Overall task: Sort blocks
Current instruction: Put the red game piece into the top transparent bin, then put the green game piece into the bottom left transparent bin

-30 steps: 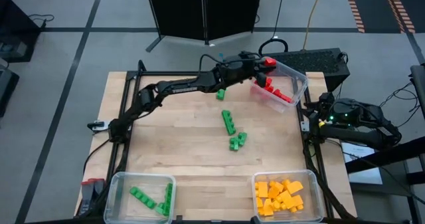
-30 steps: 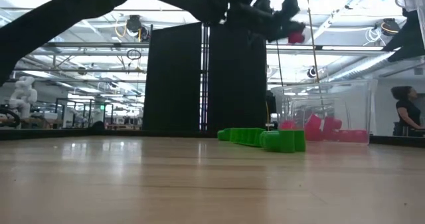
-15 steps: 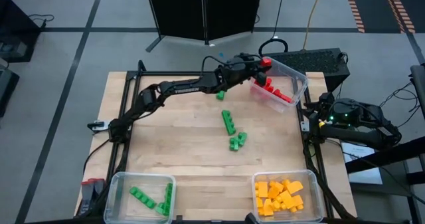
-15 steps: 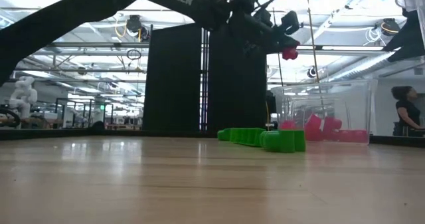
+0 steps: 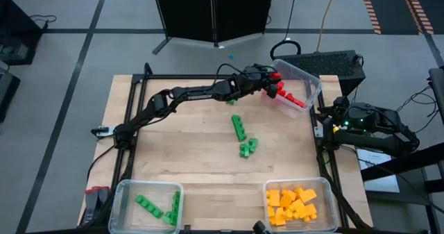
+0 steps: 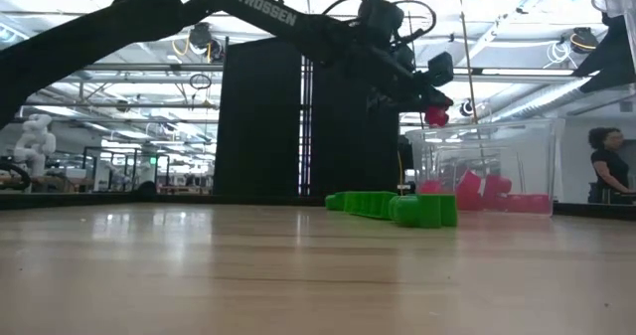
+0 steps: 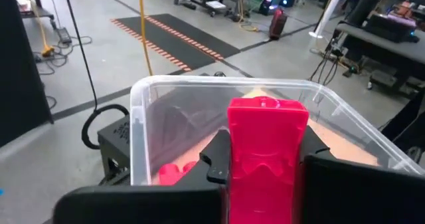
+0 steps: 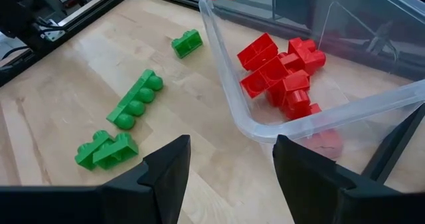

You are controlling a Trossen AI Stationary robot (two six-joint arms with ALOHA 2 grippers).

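Left claw [image 5: 276,83]: closed tight on one red block [image 7: 267,154], the block clamped upright between the two dark fingers [image 7: 216,159], studs uppermost. Position: raised off the bench [image 5: 180,144], at the near rim of the clear bin [image 5: 309,81] that stands at the far right corner; the low view shows the red block hanging in the air just in front of that bin's wall.

Right claw [image 8: 229,177]: fingers spread apart, holding nothing, touching nothing. Its arm [image 5: 368,123] is parked off the right edge of the bench, beside the red bin.

Red blocks [image 8: 282,71]: a loose heap inside the tilted clear bin, lying against its lower wall.

Green blocks, loose on the bench:
- one single block [image 5: 229,99] just below the left arm [image 5: 187,94], near the red bin;
- one long studded strip [image 5: 238,127] toward the middle of the bench;
- a small cluster [image 5: 248,147] just beyond the strip's near end.

Green blocks, sorted [image 5: 158,207]: several in the clear bin [image 5: 121,192] at the near left corner.

Yellow-orange blocks [image 5: 291,205]: a full heap in the clear bin [image 5: 333,199] at the near right corner.

Background: a person [image 6: 606,166] stands at the right edge of the low view, well beyond the bench.
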